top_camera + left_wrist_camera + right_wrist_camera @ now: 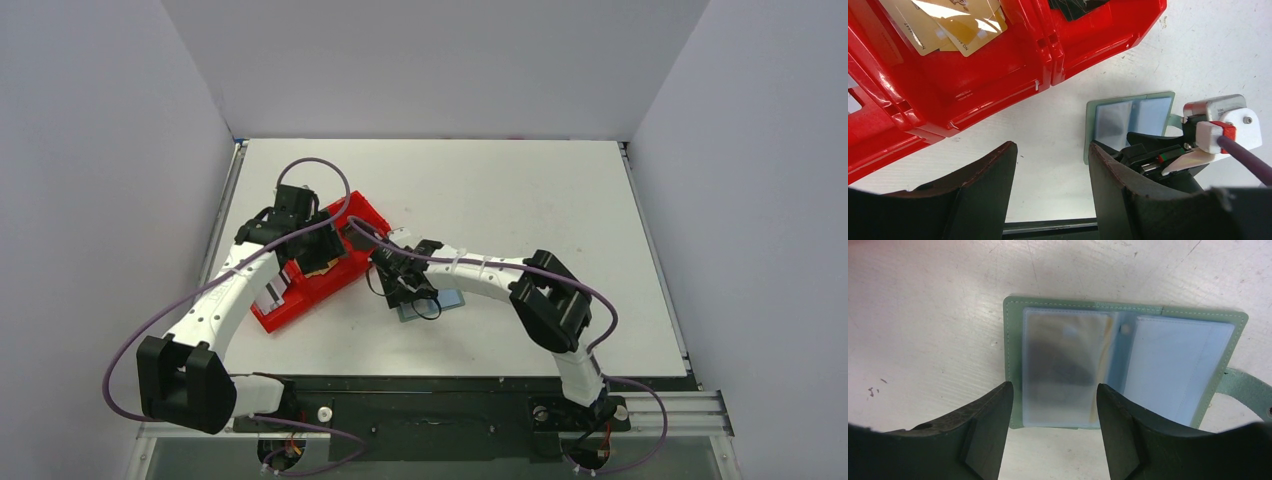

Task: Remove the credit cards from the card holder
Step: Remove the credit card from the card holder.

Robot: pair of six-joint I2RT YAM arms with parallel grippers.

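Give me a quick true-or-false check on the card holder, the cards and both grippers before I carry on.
1. The card holder lies opened flat on the table, outside the red tray. True.
2. Tan-yellow cards lie in a compartment of the red tray. True.
3. The right gripper is shut on a card. False: its jaws stand open over the card holder, with nothing between them.
4. The left gripper holds the card holder. False: it is open and empty, by the red tray, apart from the card holder.
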